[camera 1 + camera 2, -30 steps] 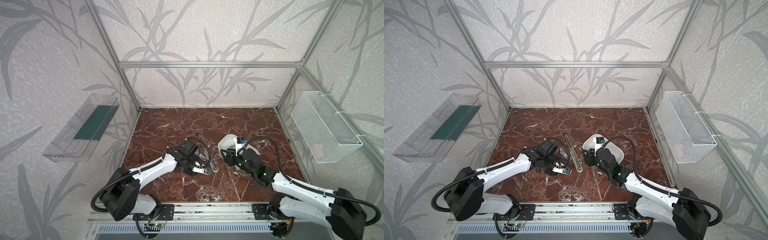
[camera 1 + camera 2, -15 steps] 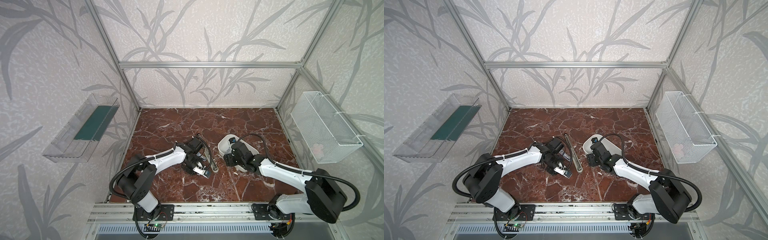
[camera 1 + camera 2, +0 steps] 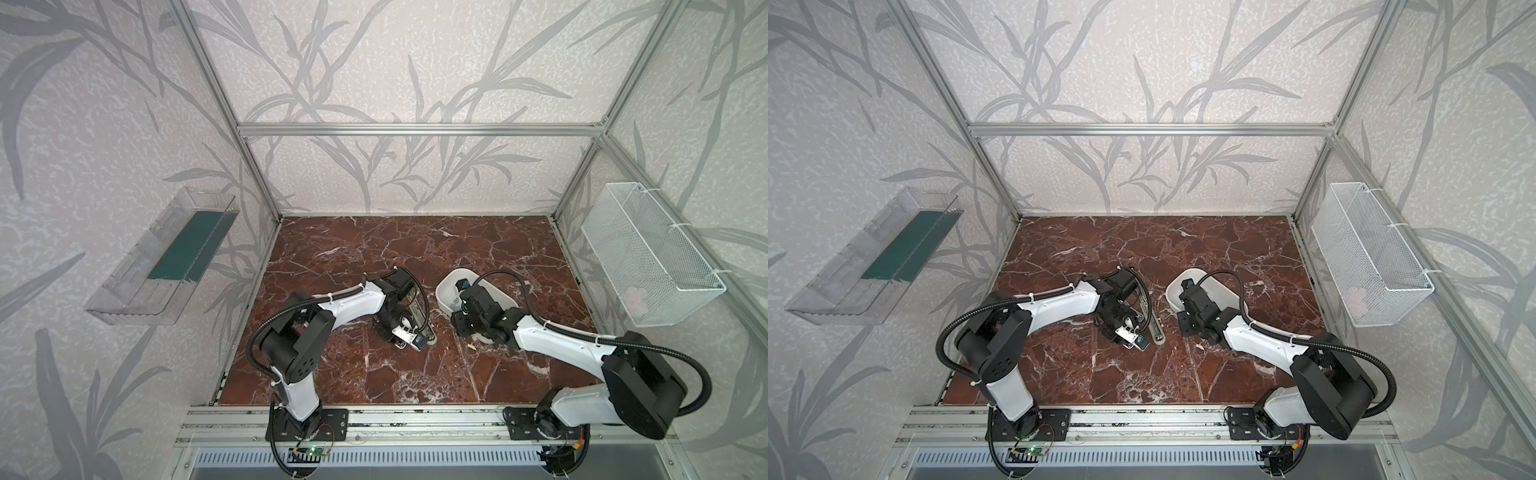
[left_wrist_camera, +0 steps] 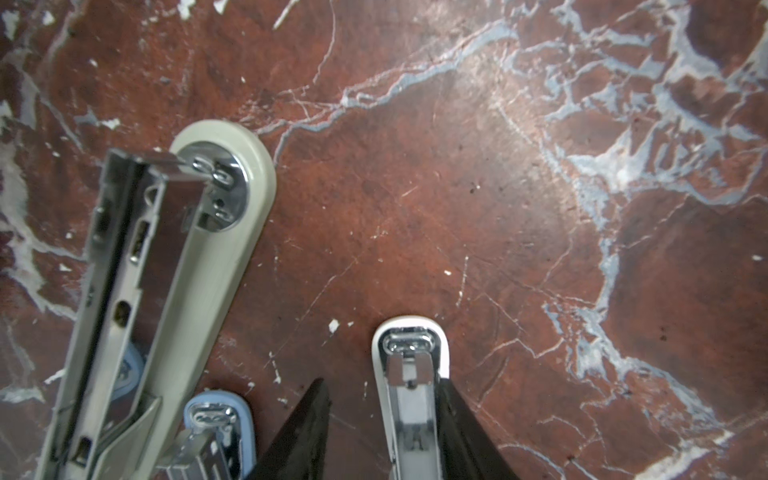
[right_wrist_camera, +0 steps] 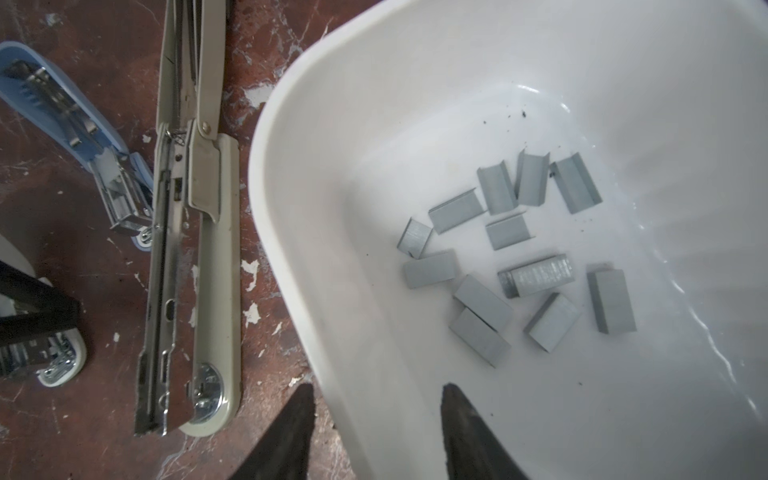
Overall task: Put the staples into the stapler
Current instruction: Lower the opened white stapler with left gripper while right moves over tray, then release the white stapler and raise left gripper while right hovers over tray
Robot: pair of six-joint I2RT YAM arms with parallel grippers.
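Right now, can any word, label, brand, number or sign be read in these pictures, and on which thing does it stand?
None: no word, brand, number or sign can be read in any view.
The beige stapler, blue stapler, white stapler, staples and white tub show no markings.
The small circuit board is too small to read.

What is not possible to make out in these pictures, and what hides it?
Staples: in both top views, mostly hidden under the right arm, in the white bin.
White stapler: its rear is cut off by the left wrist view's edge.
Pink item in the wire basket: blurred behind mesh in both top views.
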